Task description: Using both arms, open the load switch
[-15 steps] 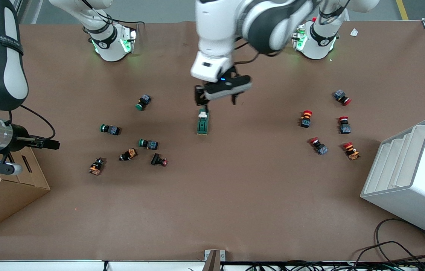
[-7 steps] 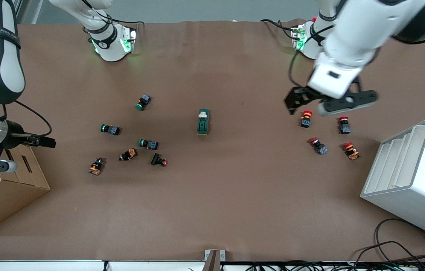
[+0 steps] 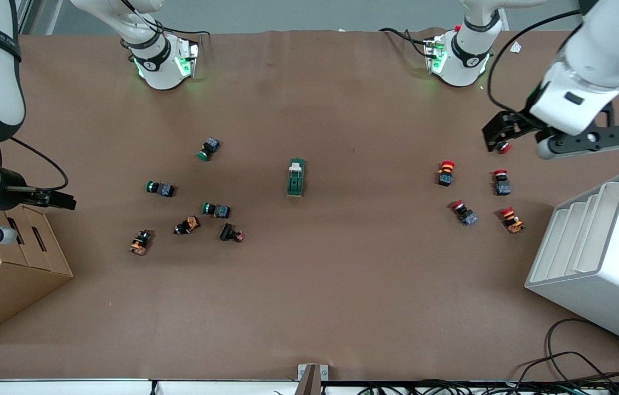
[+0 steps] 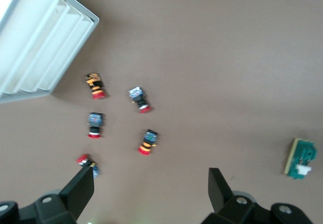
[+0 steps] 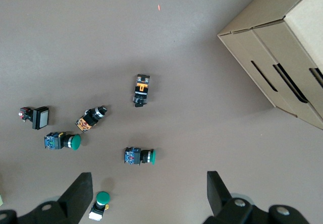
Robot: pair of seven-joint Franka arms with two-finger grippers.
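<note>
- load switch (image 3: 296, 177) is lying flat mid-table, white lever tab pointing toward the robot bases, nothing touching it; also showing in the left wrist view (image 4: 301, 158)
- left gripper (image 3: 517, 137) is hanging up in the air over a red push button (image 3: 504, 146) at the left arm's end of the table, fingers (image 4: 81, 188) spread wide, holding nothing
- right gripper (image 5: 146, 193) is hanging over the table beside the cardboard box (image 3: 7, 263), above the green push buttons (image 5: 139, 156), fingers (image 5: 81, 191) spread apart, empty
- white rack (image 3: 600, 247) is sitting at the left arm's end of the table
</note>
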